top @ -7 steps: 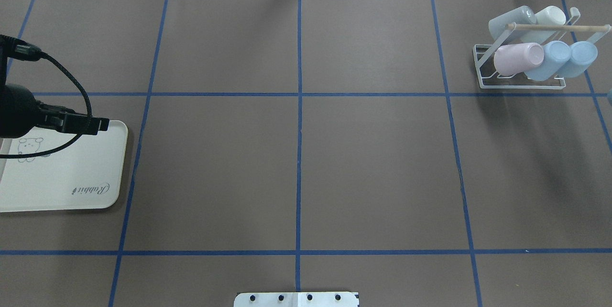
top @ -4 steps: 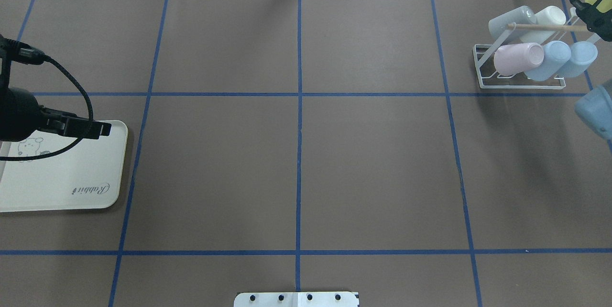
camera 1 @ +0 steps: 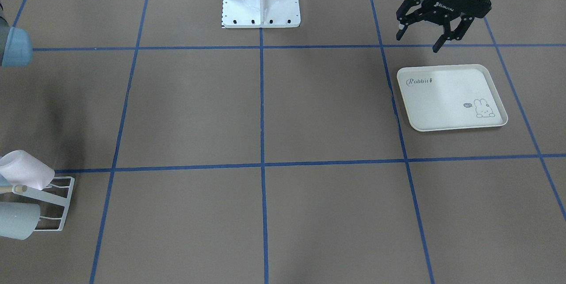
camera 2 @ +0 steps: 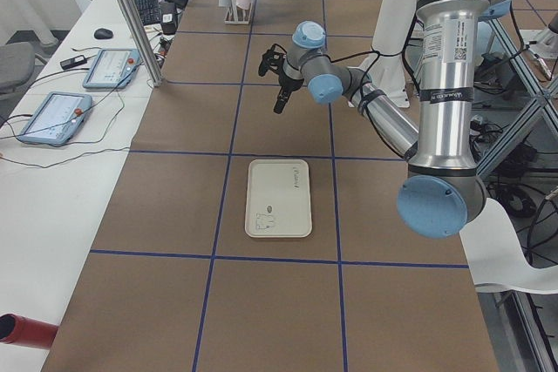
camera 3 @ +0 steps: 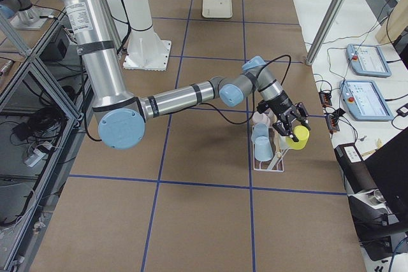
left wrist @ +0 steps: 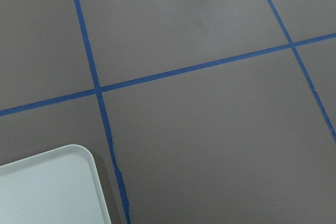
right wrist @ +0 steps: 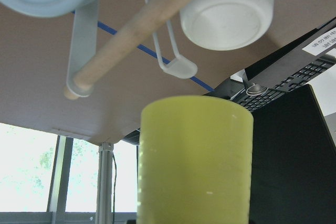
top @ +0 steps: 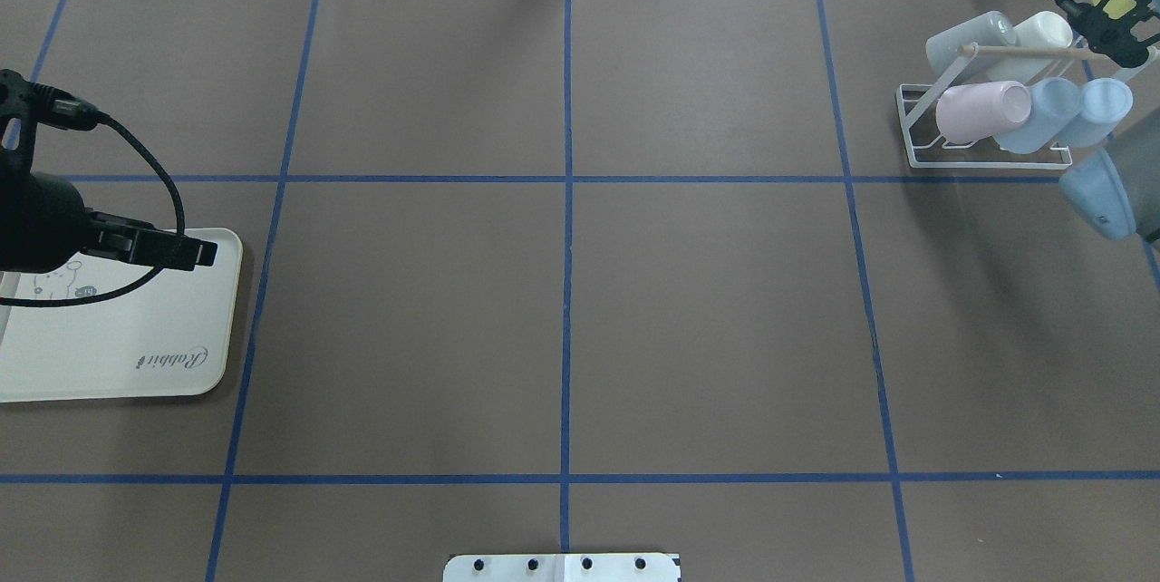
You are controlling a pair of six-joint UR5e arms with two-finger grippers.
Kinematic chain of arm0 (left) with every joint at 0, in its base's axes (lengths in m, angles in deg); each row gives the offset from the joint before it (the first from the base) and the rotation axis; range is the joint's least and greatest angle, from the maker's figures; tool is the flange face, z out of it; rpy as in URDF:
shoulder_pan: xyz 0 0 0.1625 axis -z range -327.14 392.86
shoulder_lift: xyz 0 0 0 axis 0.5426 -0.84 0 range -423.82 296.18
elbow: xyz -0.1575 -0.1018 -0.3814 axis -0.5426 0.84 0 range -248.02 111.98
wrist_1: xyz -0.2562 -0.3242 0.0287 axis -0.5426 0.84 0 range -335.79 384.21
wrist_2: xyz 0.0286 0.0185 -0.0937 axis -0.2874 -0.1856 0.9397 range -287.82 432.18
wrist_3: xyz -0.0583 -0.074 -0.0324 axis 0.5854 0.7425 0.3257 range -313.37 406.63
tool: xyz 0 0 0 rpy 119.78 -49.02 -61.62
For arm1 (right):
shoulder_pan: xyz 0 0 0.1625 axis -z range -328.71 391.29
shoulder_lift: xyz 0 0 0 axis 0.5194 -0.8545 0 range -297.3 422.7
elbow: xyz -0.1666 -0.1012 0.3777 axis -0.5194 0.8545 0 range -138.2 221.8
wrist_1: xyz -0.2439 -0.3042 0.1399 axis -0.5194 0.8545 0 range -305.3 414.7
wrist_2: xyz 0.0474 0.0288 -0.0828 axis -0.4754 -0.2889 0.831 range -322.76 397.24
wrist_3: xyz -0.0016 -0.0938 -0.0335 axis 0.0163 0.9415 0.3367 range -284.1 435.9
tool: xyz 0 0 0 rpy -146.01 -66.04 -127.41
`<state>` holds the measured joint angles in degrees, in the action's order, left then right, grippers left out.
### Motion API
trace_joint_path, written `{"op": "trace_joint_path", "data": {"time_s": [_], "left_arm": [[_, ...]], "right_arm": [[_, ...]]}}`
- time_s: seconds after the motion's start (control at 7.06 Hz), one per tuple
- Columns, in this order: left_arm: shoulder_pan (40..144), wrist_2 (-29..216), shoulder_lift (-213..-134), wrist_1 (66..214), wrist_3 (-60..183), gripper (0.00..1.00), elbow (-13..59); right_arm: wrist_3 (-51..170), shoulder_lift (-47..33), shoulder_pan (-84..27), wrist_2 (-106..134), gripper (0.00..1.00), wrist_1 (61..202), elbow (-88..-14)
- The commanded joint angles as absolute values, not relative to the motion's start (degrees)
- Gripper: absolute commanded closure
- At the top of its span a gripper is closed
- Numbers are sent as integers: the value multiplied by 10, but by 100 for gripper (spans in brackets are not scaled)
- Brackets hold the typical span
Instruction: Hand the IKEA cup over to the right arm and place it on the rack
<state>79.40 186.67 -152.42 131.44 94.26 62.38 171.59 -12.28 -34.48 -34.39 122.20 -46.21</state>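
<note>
Pinching yellow cup point(right wrist: 194, 166), right pincer point(camera 3: 292, 130); cup's long axis toward rack point(top: 988, 167); left pincer point(camera 1: 418, 41) spread.

One camera hangs behind the robot, looking forward and down on the bench point(top: 707, 310), the rack point(top: 988, 165) upper right, the tray point(top: 118, 328) at the left edge; the one opposite faces back, so the tray sits right, the rack lower left; two end cameras look along the bench, each catching both; the left wrist lens sits close over the tray's corner; the right one sits tight against the rack's wooden rod point(right wrist: 152, 23), a yellow cup point(right wrist: 194, 161) filling its lower frame.
</note>
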Motion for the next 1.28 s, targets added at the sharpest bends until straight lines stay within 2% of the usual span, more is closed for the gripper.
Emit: {"op": "trace_joint_path", "data": {"time_s": [0.0,1.13], "left_arm": [[793,1868,-1528,1317,943,0,616],[791,1868,-1529,1318,943,0,614]], "right_arm": [[1720,-120,-345,-342,100,1178,-418],[1720,-116,-332,-319,100,1176,-411]]}}
